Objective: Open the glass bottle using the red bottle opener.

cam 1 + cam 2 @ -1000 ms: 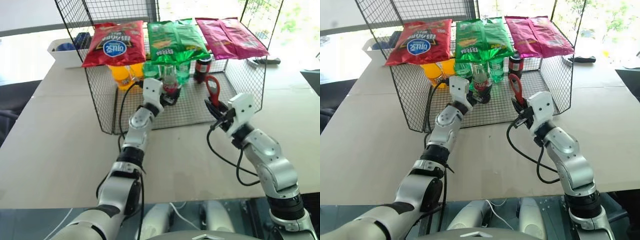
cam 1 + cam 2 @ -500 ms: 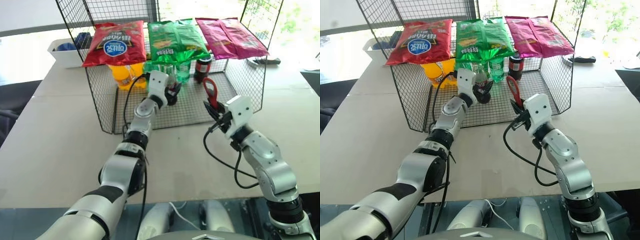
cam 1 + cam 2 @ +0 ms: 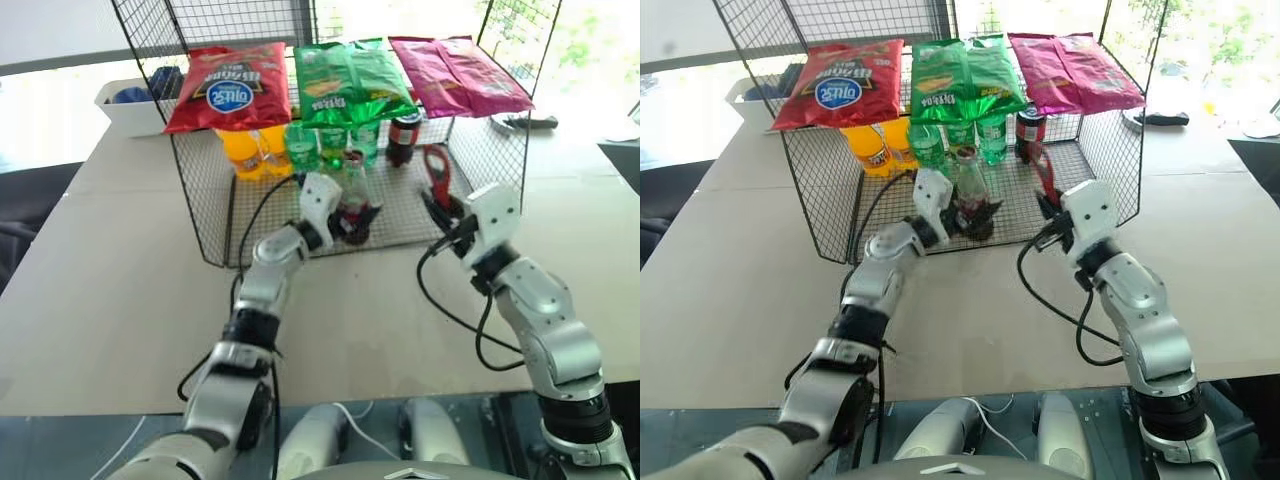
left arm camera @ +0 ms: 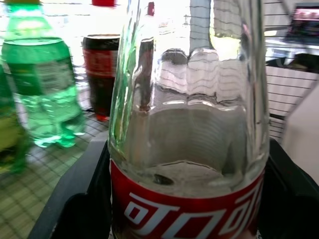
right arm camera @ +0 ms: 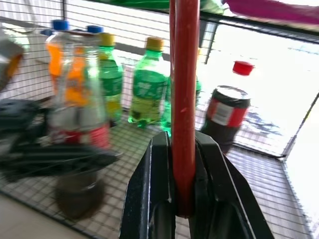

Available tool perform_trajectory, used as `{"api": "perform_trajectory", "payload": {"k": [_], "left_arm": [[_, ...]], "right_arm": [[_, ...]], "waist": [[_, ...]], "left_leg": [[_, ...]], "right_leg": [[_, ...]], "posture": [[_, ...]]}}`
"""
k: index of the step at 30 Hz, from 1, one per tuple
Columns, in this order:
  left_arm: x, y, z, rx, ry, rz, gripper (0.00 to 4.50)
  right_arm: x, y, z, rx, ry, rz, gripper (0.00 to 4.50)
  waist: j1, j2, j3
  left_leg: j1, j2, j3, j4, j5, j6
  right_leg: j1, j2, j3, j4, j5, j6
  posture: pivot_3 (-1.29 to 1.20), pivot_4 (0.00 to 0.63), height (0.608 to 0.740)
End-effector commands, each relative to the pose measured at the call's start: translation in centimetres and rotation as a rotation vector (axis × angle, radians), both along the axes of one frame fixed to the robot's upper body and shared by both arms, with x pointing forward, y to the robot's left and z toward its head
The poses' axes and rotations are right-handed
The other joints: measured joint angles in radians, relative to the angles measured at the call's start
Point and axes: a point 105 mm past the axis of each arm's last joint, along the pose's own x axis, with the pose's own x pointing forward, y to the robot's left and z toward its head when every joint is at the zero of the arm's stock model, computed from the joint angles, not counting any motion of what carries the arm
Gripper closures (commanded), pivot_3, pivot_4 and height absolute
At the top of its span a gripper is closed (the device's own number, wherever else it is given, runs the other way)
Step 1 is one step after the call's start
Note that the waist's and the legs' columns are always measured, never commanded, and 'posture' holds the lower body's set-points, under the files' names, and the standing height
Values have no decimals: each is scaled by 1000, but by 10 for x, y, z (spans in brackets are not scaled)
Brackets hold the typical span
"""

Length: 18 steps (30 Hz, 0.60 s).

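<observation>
Two grippers work at the front of a wire mesh rack [image 3: 200,215] that stands on a pale table [image 3: 110,290]. Left gripper [image 3: 352,222]: its black fingers [image 4: 75,204] stand on either side of the glass bottle [image 3: 355,195] at the red label band, closed against the glass. The bottle is upright, near the rack's front edge, its cap still on. Right gripper [image 3: 440,212]: its fingers [image 5: 160,179] are pressed fully together on the handle of the red bottle opener [image 3: 436,176], which stands nearly vertical with its ring-shaped head uppermost. The opener is to the right of the bottle and apart from it, its head at about the level of the bottle's neck.

Behind the glass bottle, on the rack floor: orange soda bottles [image 3: 247,152], green plastic bottles [image 3: 303,147] and a dark red-capped cola bottle [image 3: 404,138]. On the rack's upper shelf lie three snack bags: red [image 3: 228,85], green [image 3: 350,78] and magenta [image 3: 460,72]. A white bin [image 3: 125,110] sits on the table beyond the rack's left corner.
</observation>
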Motion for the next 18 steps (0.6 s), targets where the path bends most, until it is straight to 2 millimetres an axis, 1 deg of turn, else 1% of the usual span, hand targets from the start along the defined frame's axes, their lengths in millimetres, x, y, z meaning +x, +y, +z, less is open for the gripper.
{"api": "perform_trajectory", "payload": {"k": [1,3,4,8,11,18], "left_arm": [[-32,-9,35,-38,-86,-133,1682],[-48,-12,35,-40,-79,-194,1682],[-53,-13,35,-48,-74,-212,1682],[-70,-17,24,-56,-77,-240,1682],[-70,-16,19,-88,-79,-201,1682],[-71,-16,4,-41,-111,-160,1682]], "right_arm": [[0,-9,19,16,-86,-38,4500],[2,-13,21,20,-97,-53,4500],[3,-13,22,21,-100,-56,4500],[6,-11,23,24,-108,-49,4500],[6,-7,23,22,-109,-34,4500],[5,-3,21,19,-101,-15,4500]], "waist": [[3,0,0],[3,0,0],[3,0,0],[7,0,0],[8,0,0],[9,0,0]], "left_leg": [[0,0,0,0,0,0],[0,0,1,0,0,0],[0,0,1,0,0,0],[1,0,3,0,0,0],[1,0,3,0,0,0],[1,0,4,0,0,0]], "right_leg": [[0,0,0,1,0,0],[-1,1,1,2,0,0],[-1,1,2,2,0,0],[-1,1,3,2,0,0],[-1,1,4,2,0,0],[-1,1,6,2,0,0]], "posture": [[0,150,734],[0,150,734],[0,150,734],[0,150,734],[0,150,734],[0,150,734]]}}
